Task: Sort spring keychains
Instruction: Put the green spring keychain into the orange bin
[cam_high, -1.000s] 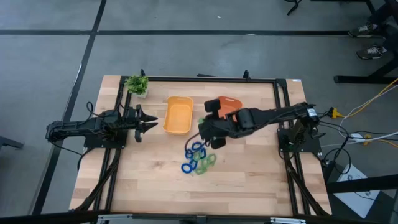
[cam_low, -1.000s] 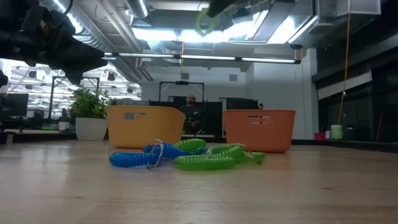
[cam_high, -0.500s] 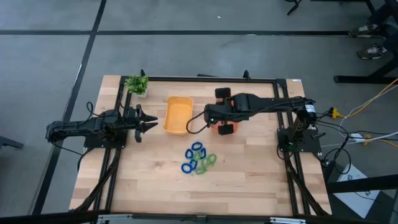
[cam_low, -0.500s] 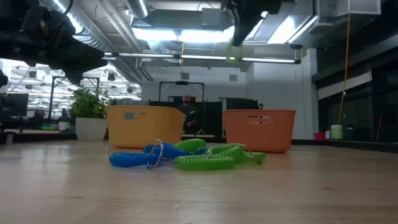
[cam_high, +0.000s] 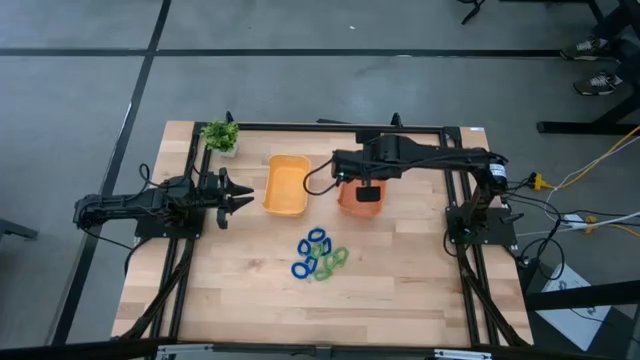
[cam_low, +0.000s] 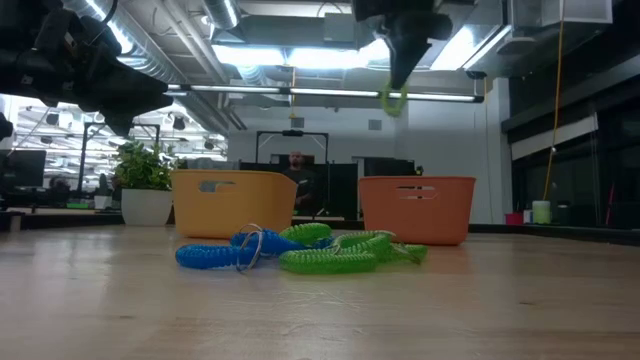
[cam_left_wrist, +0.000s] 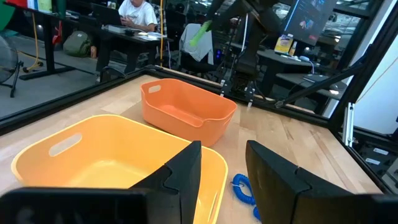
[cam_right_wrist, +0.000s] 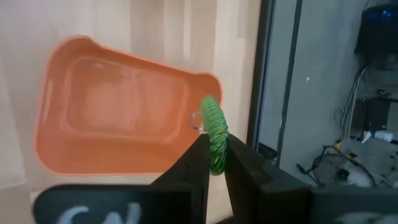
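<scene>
1. Green spring keychain (cam_right_wrist: 214, 134) pinched between fingers of R gripper (cam_right_wrist: 213, 163), loop sticking out past the tips. Low view: it dangles high over the table (cam_low: 393, 99).
2. R gripper jaws nearly closed, only the coil's thickness between them. Gripper sits above the orange bin (cam_high: 352, 198) in the high view (cam_high: 366, 191); R wrist view looks straight down into that bin (cam_right_wrist: 112, 118), interior bare where visible.
3. Rest of the spring keychains lie in a loose pile (cam_high: 320, 256) on the table (cam_high: 240, 290), nearer the front edge than both bins, roughly between them. Blue coils (cam_low: 215, 255) on the yellow-bin side, green coils (cam_low: 345, 255) on the orange-bin side, tangled and touching.
4. Yellow bin (cam_high: 286, 184) stands just beside the orange bin, not touching as far as can be seen. In the L wrist view its inside (cam_left_wrist: 106, 162) shows nothing in it.
5. L gripper (cam_high: 240, 197) waits near the yellow bin's outer side, fingers (cam_left_wrist: 186, 171) parted, nothing between them.
6. Small potted plant (cam_high: 220, 136) at the far L corner of the table, well apart from the pile.
7. Low view: a person (cam_low: 298, 180) seated in the room behind the bins.
</scene>
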